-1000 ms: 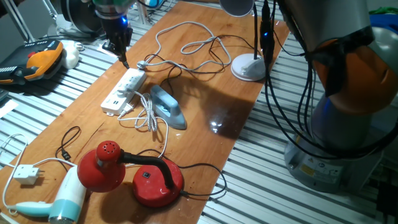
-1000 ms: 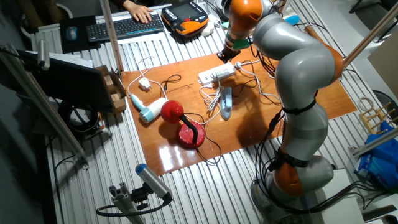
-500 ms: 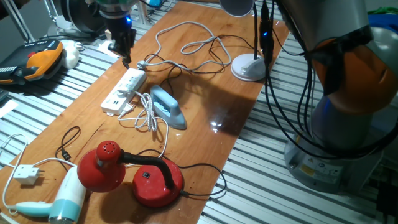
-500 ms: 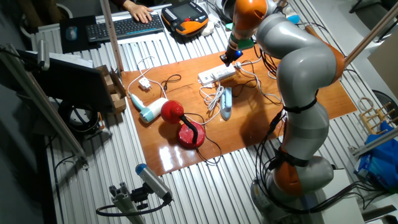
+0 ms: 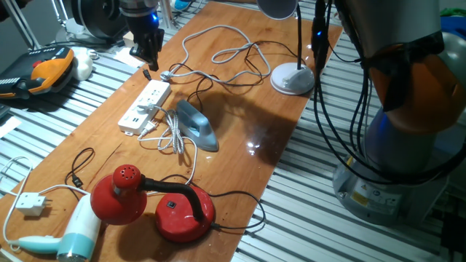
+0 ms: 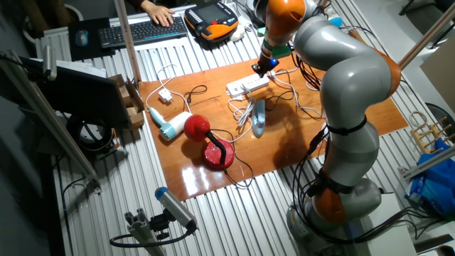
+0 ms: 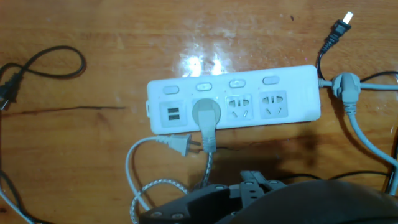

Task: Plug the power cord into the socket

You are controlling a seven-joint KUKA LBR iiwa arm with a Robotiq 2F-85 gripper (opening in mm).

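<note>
The socket, a long white power strip, lies on the wooden table and also shows in the other fixed view and the hand view. The power cord's small round whitish plug sits in an outlet of the strip. Its braided cord runs down to the light-blue iron, which lies beside the strip. My gripper hangs above the strip's far end, apart from the plug and holding nothing. Its fingers show at the bottom of the hand view.
A loose white two-pronged plug lies against the strip's near side. A black plug lies past its right end. A white lamp base, a red appliance, a hair dryer and a boxy adapter share the table.
My gripper has risen and drawn back from the strip's far end toward the table's far edge. The plug stays in the strip.
</note>
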